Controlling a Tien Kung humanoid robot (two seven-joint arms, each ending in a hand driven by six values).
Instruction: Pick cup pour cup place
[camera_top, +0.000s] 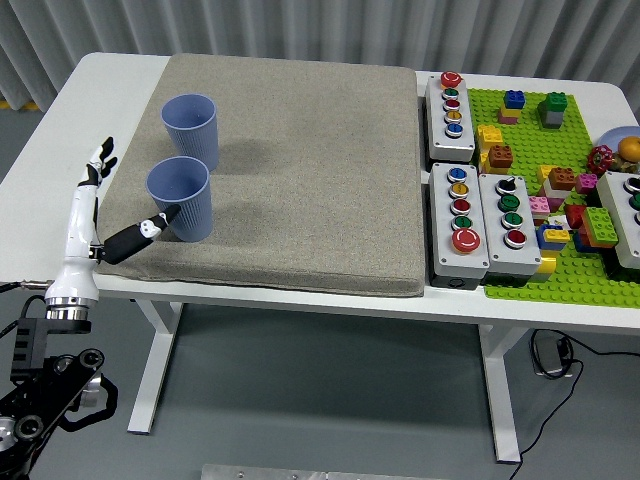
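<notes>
Two matt blue plastic cups (180, 197) sit on a coarse grey-beige woven cloth mat (300, 170). The smooth white table (45, 215) looks faintly glossy. Green studded plastic baseplate (560, 270) shines slightly.

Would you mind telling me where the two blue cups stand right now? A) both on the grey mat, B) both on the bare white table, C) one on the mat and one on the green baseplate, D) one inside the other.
A: the near blue cup and the far blue cup both stand upright on the grey mat, apart from each other.

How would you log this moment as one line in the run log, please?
left hand: open, beside near cup, holding nothing | near cup: upright on mat | far cup: upright behind it | right hand: not in view
</notes>
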